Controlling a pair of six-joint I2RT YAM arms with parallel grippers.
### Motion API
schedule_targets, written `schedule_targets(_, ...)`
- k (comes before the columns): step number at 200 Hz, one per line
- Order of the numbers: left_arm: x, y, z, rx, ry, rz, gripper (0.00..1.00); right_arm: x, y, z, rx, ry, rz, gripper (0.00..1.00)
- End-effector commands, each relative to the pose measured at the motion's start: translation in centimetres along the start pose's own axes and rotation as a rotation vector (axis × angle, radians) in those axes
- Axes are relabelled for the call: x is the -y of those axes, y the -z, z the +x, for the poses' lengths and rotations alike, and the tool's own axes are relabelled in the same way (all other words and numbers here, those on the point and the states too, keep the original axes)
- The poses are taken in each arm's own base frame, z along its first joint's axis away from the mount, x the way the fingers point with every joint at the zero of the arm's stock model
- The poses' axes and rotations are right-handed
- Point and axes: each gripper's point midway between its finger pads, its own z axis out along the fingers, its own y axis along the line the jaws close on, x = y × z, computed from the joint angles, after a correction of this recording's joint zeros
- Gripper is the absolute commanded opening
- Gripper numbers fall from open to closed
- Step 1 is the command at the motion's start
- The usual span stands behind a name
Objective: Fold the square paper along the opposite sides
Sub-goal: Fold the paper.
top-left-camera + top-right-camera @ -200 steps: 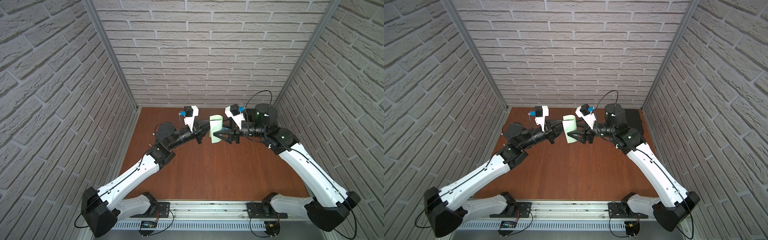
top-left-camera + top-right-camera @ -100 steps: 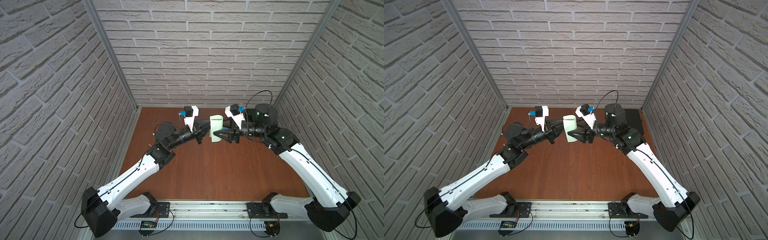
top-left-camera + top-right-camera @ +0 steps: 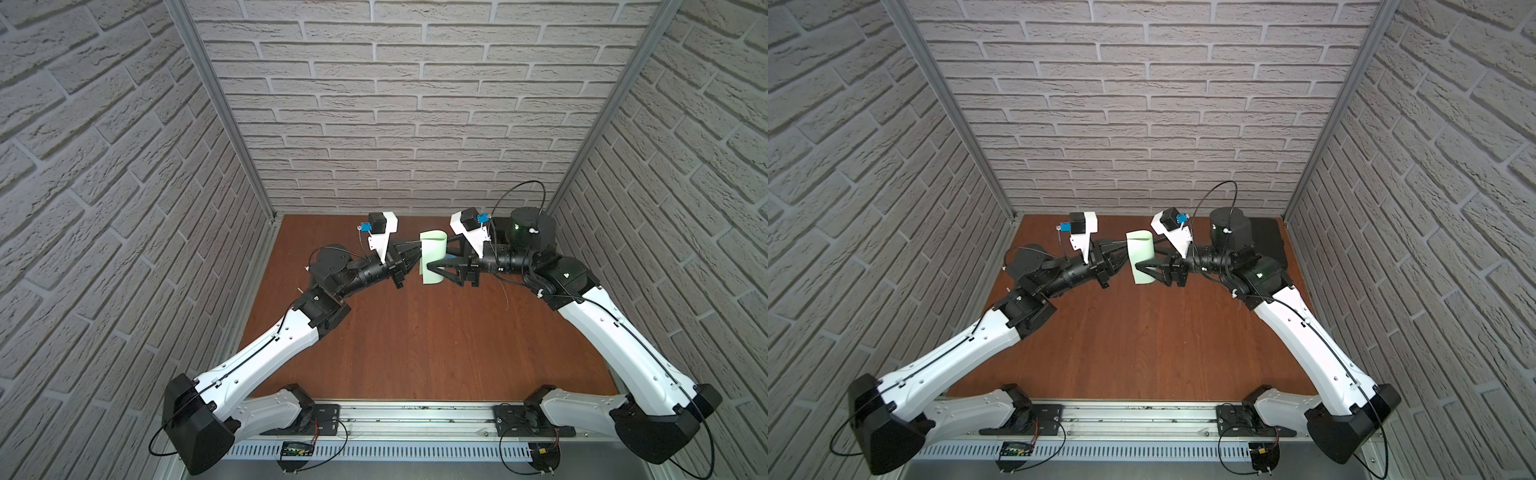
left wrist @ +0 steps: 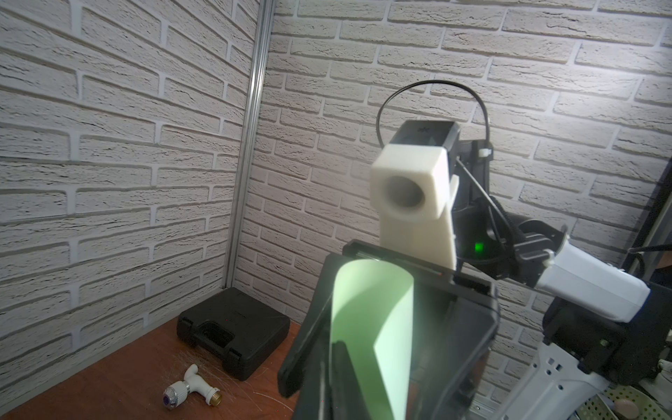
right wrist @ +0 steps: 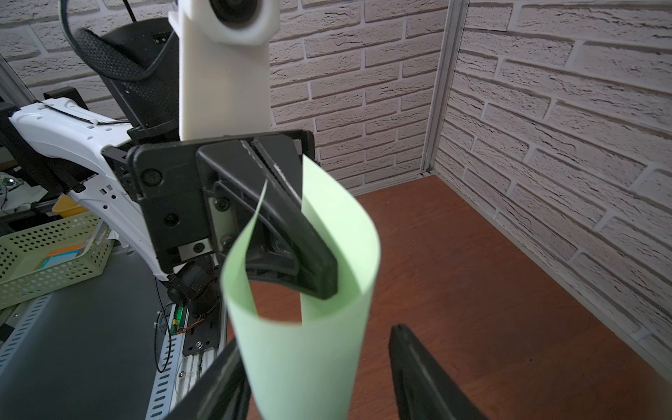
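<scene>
The square paper [image 3: 432, 257] [image 3: 1142, 257] is pale mint green. It hangs in the air over the back of the table, curled into a loose loop. My left gripper [image 3: 420, 257] [image 3: 1125, 259] is shut on the square paper [image 4: 371, 327] near its edges. In the right wrist view its closed fingers [image 5: 298, 236] reach into the loop. My right gripper [image 3: 438, 255] [image 3: 1147, 258] comes from the other side and is open. Its two fingers [image 5: 418, 382] stand either side of the rounded bend of the square paper [image 5: 302, 345] without pressing it.
A black case [image 3: 1266, 241] [image 4: 232, 327] lies in the back right corner, with a small white tap fitting [image 4: 189, 389] next to it. Brick walls close in three sides. A metal rail [image 3: 415, 411] runs along the front. A green basket [image 5: 47, 251] sits beyond the table.
Both arms stay where they were with the paper between them. The right gripper's jaws have drawn in slightly round the bend.
</scene>
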Motion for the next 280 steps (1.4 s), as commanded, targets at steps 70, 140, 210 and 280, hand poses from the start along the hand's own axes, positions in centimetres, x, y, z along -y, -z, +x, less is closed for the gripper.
schedule_targets(70, 1.36, -0.2, -1.59, 0.049, -0.025, 0.056, 0.0, -1.19, 0.93, -2.61, 0.069, 0.06, -0.016, 0.62)
schedule_targets(140, 1.45, -0.22, -1.72, 0.05, -0.028, 0.06, 0.0, -1.32, 0.37, -2.11, 0.05, 0.052, -0.035, 0.62)
schedule_targets(210, 1.66, -0.09, -1.69, 0.044, -0.032, 0.064, 0.0, -1.34, 0.25, -1.74, 0.032, 0.059, -0.025, 0.59)
schedule_targets(280, 1.7, -0.03, -1.61, 0.035, -0.038, 0.063, 0.0, -1.21, 0.32, -1.7, 0.029, 0.063, -0.014, 0.54)
